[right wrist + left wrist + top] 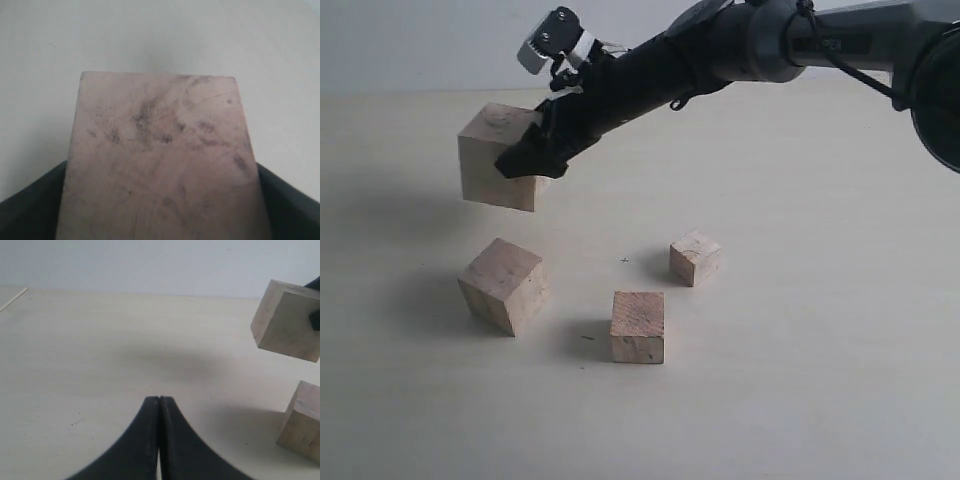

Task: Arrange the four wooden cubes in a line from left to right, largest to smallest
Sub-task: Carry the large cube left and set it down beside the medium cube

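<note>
Largest cube (500, 157) hangs clamped in the right gripper (532, 150), upper left of frame, directly above the second-largest cube (503, 284); left gripper (159, 405) together.

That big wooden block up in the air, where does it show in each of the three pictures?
Exterior view: the largest cube is upper left, off the table, clamped by the right gripper.
Left wrist view: the same cube hangs at the right edge.
Right wrist view: it fills the middle and bottom.
Shared landmark: the second-largest cube, also in the left wrist view.
</note>
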Robot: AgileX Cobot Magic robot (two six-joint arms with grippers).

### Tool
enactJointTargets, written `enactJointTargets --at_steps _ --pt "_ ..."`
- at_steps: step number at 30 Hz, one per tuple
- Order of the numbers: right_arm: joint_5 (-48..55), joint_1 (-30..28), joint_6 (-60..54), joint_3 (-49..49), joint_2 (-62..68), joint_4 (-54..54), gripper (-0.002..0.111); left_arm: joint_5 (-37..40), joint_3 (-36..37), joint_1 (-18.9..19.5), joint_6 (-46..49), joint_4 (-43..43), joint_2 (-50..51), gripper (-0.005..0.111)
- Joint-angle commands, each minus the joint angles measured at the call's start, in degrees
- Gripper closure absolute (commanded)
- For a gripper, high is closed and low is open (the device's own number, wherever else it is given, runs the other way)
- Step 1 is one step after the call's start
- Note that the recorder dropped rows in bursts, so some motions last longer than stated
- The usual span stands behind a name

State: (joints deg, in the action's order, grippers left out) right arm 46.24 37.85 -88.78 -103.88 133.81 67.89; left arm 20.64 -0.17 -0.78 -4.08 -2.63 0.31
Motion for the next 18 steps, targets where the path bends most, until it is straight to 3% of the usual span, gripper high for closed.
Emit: enactJointTargets --at_steps 1,11,18 --pt "2.54 4.75 -0.07 -3.59 -0.98 1.82 0.108 -0.46 0.17 -0.38 -0.50 0.02 -0.31 0.107" --pt "1.49 14.84 -3.13 -4.53 2.19 -4.05 0.108 -0.46 0.17 -0.38 -0.50 0.02 -0.31 0.107" --pt "-1.17 12.27 10.42 -4.53 2.93 -19.92 0.108 -0.46 0.17 -0.38 -0.50 0.02 -0.31 0.107"
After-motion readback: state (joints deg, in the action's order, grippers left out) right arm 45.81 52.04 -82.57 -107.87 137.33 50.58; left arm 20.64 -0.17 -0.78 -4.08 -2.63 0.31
